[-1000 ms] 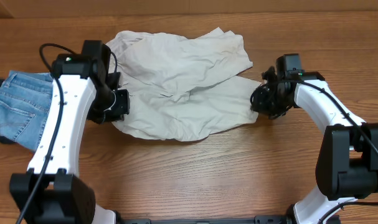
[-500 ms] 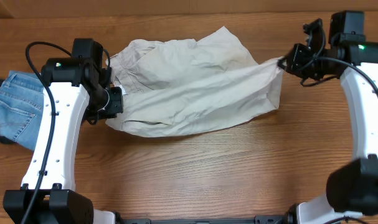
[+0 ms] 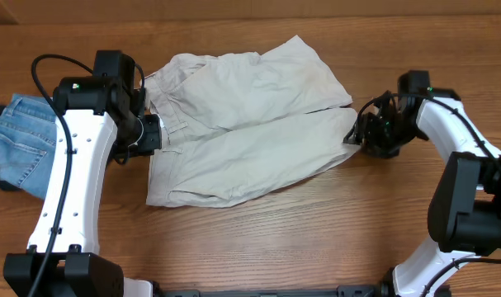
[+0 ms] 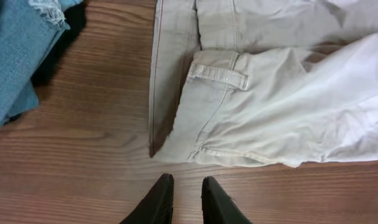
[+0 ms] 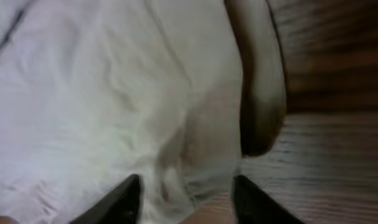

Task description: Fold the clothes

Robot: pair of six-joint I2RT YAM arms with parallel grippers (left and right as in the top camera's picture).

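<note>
The clothes are a pale beige pair of shorts [image 3: 250, 124] lying spread out on the wooden table, waistband to the left, and light-blue jeans [image 3: 19, 148] bunched at the far left. My left gripper [image 3: 155, 136] sits at the waistband's left edge. In the left wrist view that gripper [image 4: 185, 180] is slightly open over bare wood, just short of the shorts [image 4: 269, 118] and their belt loop [image 4: 218, 74]. My right gripper [image 3: 357, 136] is at the right leg hem. In its own view the gripper [image 5: 185, 186] is open, with blurred cloth [image 5: 114, 93] lying loose between the fingers.
The jeans [image 4: 14, 56] lie close to my left arm, to its left. Bare wood table [image 3: 275, 231] runs along the front. A dark fold of the shorts' hem [image 5: 260, 99] hangs beside the right fingers.
My right gripper has come down and left from the far right and let go of the leg hem, which now lies flat. Both grippers have opened; the left arm has stayed put.
</note>
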